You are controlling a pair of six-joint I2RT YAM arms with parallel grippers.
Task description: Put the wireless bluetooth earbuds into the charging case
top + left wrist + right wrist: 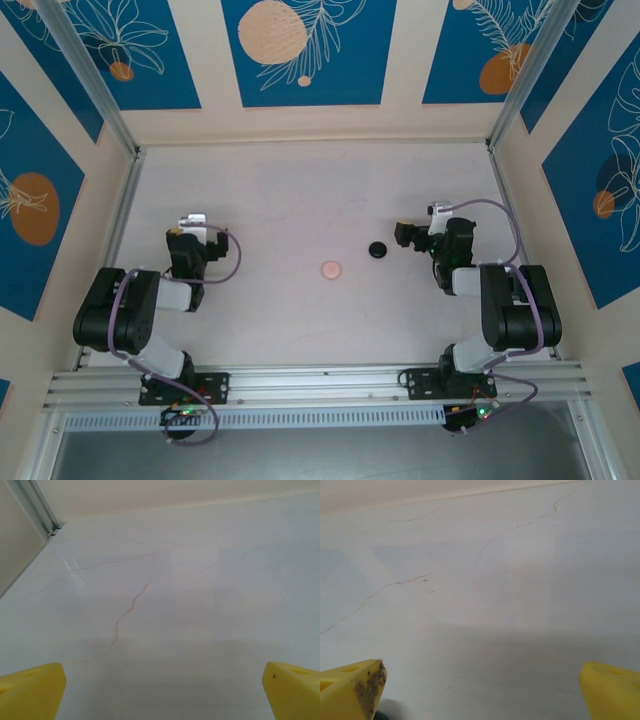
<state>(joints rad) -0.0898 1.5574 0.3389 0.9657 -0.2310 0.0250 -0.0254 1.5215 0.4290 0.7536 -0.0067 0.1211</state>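
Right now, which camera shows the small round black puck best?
Top external: the small round black puck lies whole on the white table, beside the right tool. Right wrist: a dark sliver by one fingertip, possibly its edge. Left wrist faces table elsewhere.

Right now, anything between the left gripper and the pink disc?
Nothing. The top view shows bare tabletop between the left gripper and the pink disc.
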